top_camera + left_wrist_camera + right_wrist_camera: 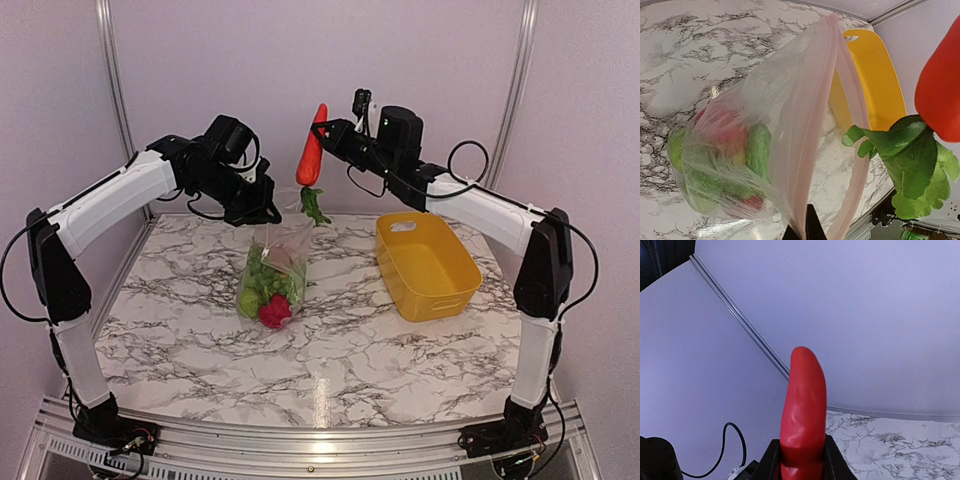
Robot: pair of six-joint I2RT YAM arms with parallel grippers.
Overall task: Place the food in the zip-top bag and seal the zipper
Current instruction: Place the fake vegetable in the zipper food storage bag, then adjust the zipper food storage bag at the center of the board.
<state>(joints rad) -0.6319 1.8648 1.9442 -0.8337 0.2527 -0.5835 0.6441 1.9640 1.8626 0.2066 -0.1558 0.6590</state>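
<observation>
the zip-top bag [275,262] hung by its mouth edge, its bottom on the table [180,330], with green and red food [266,298] already inside. the zipper [812,110] gaped unsealed. the left gripper [266,210] was pinched tight on that edge. the long red-orange piece [311,150], leaves down, hung above the mouth, clamped in the right gripper [319,128]. judged outstanding: insert this piece, seal. the yellow basket [440,290] stood well apart.

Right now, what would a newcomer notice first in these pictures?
A red-orange carrot with green leaves, gripped high above the table by the right tool. Below it the left tool pinches a clear bag open-mouthed, red and green food inside. A yellow basket sits to the right.
</observation>
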